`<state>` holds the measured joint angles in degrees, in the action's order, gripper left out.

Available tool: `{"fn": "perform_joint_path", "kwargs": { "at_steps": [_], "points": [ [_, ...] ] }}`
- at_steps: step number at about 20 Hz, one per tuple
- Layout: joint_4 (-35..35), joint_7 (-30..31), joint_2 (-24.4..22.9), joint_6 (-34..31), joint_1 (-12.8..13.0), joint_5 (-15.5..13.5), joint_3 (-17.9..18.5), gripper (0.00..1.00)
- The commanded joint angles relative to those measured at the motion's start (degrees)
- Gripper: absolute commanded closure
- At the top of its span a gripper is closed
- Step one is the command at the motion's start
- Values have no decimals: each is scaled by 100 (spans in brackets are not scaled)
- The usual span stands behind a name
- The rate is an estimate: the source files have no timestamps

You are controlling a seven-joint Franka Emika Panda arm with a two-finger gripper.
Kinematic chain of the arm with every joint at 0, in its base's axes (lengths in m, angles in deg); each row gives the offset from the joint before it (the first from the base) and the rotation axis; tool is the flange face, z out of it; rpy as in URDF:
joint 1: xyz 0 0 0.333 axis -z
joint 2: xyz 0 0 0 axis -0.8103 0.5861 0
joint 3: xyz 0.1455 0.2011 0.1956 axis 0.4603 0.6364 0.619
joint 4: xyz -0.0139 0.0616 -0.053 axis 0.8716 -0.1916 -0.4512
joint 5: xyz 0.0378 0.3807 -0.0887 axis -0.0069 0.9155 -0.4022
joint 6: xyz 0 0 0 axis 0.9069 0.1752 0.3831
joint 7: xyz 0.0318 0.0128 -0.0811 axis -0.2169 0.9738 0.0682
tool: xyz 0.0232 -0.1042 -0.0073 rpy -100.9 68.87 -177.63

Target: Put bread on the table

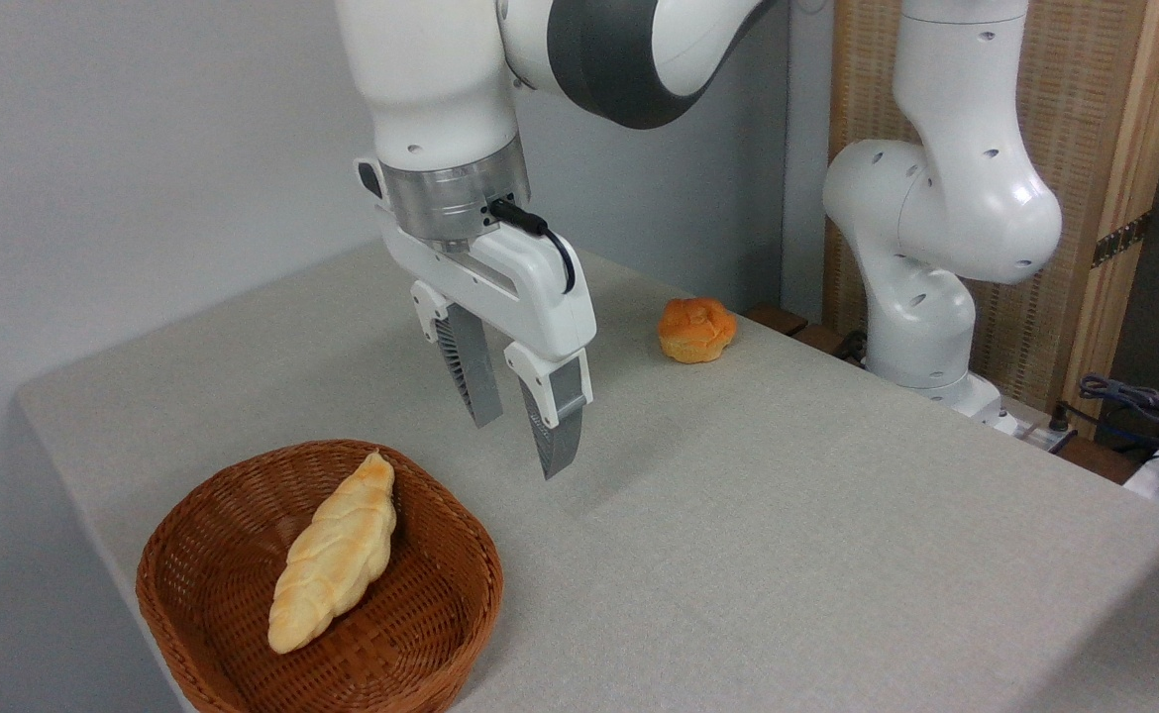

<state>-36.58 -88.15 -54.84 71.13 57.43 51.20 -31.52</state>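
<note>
The bread (696, 330), a small round orange-brown knotted bun, rests on the table (788, 515) near its far edge. My gripper (517, 448) hangs open above the table's middle, well to the left of the bun and nearer the camera, with nothing between its grey fingers (555, 436). It points down, just above and to the right of the basket's far rim.
A brown wicker basket (441, 634) stands at the front left corner and holds a long pale-yellow braided loaf (337, 555). The arm's white base (926, 327) stands off the table's far right edge, with cables (1134, 406) beyond it.
</note>
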Motion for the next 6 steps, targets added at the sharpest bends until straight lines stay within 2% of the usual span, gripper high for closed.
{"fn": "perform_joint_path", "kwargs": {
  "at_steps": [1, 6],
  "points": [
    [23, -118, -52, 174, 29, -107, 85, 0],
    [23, -109, -35, 542, 29, -116, 85, 0]
  ]
}}
